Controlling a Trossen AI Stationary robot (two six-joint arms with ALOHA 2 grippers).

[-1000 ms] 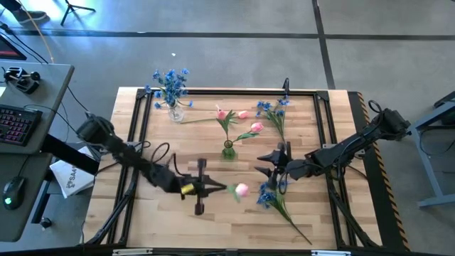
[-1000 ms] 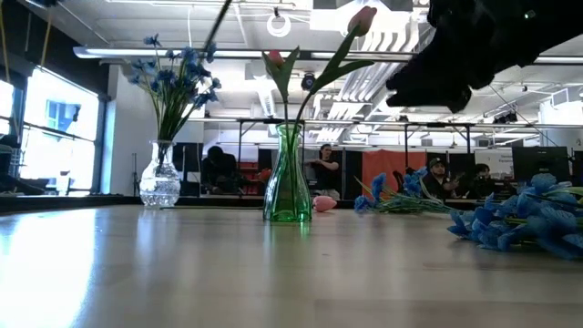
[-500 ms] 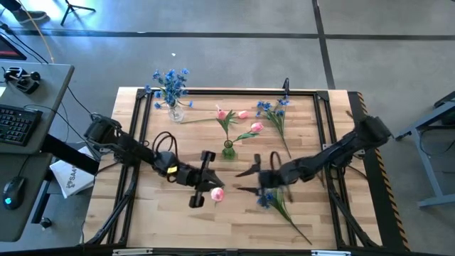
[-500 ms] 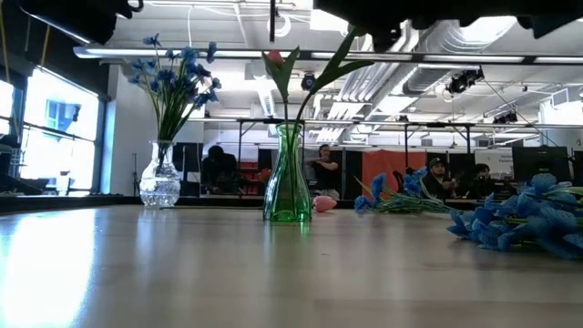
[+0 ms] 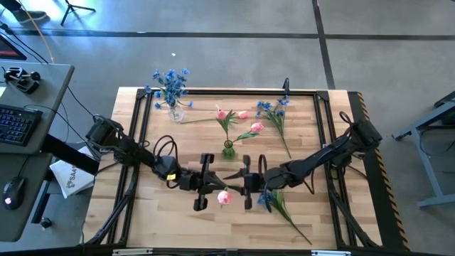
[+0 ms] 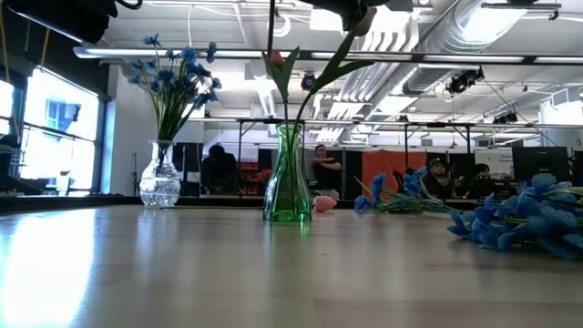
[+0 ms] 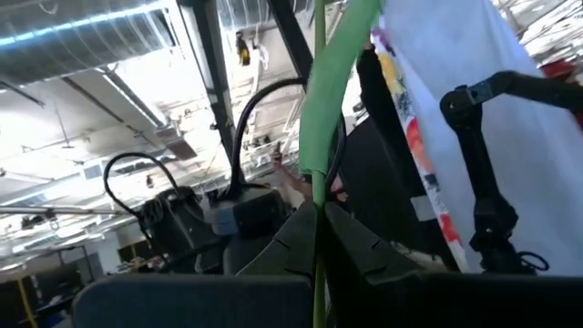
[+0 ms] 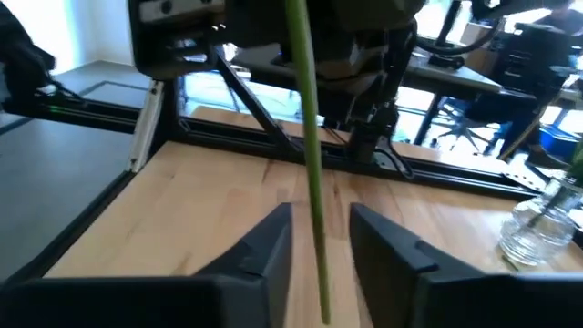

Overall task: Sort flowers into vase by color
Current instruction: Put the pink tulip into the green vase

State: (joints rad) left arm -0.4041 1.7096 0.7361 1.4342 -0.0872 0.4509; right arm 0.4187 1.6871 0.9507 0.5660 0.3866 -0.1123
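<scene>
In the low view both grippers are cut off at the top edge, and in the high view the thin green stem between them is hard to make out. The left gripper [image 5: 212, 186] is clamped on the pink tulip with a long green stem [image 5: 225, 198], held above the wooden table [image 5: 313, 220] near the middle of its front edge. The right gripper [image 8: 319, 235] faces it, its fingers [image 8: 390, 241] narrowly parted either side of the stem, not pressing it
</scene>
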